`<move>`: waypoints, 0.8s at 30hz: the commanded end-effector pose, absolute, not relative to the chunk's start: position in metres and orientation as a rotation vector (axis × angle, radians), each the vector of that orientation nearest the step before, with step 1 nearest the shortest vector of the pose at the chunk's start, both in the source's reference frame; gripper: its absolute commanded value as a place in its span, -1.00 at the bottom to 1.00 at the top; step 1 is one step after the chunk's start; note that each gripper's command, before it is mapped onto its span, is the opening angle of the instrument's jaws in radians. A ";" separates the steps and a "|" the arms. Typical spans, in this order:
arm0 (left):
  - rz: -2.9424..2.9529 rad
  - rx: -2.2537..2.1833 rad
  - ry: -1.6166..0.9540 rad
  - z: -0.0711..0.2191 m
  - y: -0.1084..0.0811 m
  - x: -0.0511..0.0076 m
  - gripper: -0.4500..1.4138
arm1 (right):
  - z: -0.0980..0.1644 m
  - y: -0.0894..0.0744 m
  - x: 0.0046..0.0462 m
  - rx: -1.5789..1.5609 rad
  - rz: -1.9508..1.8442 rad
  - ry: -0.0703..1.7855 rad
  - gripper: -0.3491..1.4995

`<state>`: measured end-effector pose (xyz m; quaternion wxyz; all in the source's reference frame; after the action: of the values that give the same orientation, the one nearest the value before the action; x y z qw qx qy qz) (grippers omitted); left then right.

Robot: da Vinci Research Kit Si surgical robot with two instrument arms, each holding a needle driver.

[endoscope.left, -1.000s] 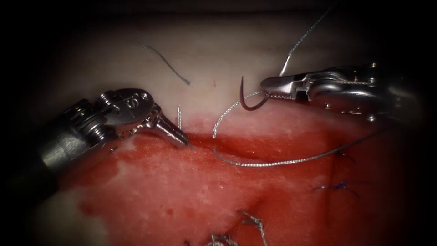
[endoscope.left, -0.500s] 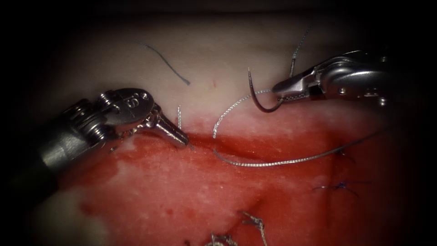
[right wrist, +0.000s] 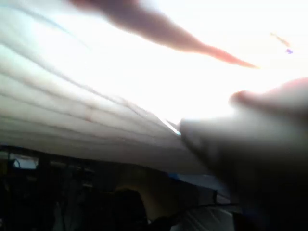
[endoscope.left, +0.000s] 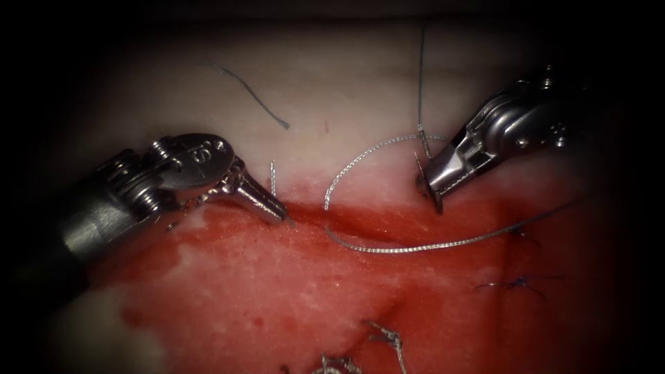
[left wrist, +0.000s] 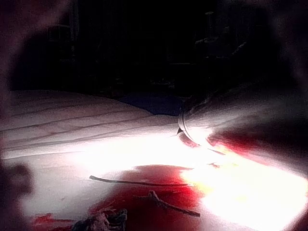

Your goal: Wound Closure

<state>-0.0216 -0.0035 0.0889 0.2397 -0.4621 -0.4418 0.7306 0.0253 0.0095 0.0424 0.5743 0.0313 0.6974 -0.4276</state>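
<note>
Red fluid point(endoscope.left: 291, 277) wets the near part of the tissue point(endoscope.left: 332, 90); knotted thread ends point(endoscope.left: 384, 339) lie nearest me, and dark stitches point(endoscope.left: 516, 282) sit to the right. Beyond them the cut point(endoscope.left: 360, 220) runs across as a dark red groove. I see a silvery thread point(endoscope.left: 415, 246) lying along it, curving up in a loop over the pale edge toward the right tool.

My left end effector point(endoscope.left: 277, 208) rests at the left end of the cut, tip touching the tissue, jaws clenched together; I can't tell if it pinches tissue or anything else. A short thread stub point(endoscope.left: 272, 176) stands just beside it.

My right end effector point(endoscope.left: 433, 183) points down-left on the far side of the cut, jaws clamped on the needle point(endoscope.left: 428, 181). The needle is seen nearly edge-on across the jaw tips, so I can't tell where along its curve it's gripped. Its lower end is at the tissue surface; whether it's in, I can't tell. Thread rises straight up from the needle's upper end.

Farther back a loose dark thread piece point(endoscope.left: 253, 97) lies on pale tissue.
</note>
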 end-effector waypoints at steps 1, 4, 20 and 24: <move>2.002 -1.275 -1.201 0.088 -0.002 -0.0217 -1.00 | 0.041 0.011 0.0256 0.028 -0.947 1.687 -1.00; 2.000 -1.275 -1.202 0.088 -0.002 -0.0218 -1.00 | 0.041 0.011 0.0250 -0.115 -0.772 1.849 -1.00; 2.004 -1.283 -1.166 0.088 -0.002 -0.0220 -1.00 | 0.044 0.009 0.0283 -1.614 -1.525 0.602 -1.00; 2.044 -1.340 -1.109 0.088 -0.002 -0.0220 -1.00 | 0.044 0.009 0.0284 -1.639 -1.751 0.293 -1.00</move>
<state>-0.0219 -0.0032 0.0887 0.2264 -0.4865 -0.4016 0.7422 0.0279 0.0082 0.0445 0.3409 -0.6322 0.0947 -0.6893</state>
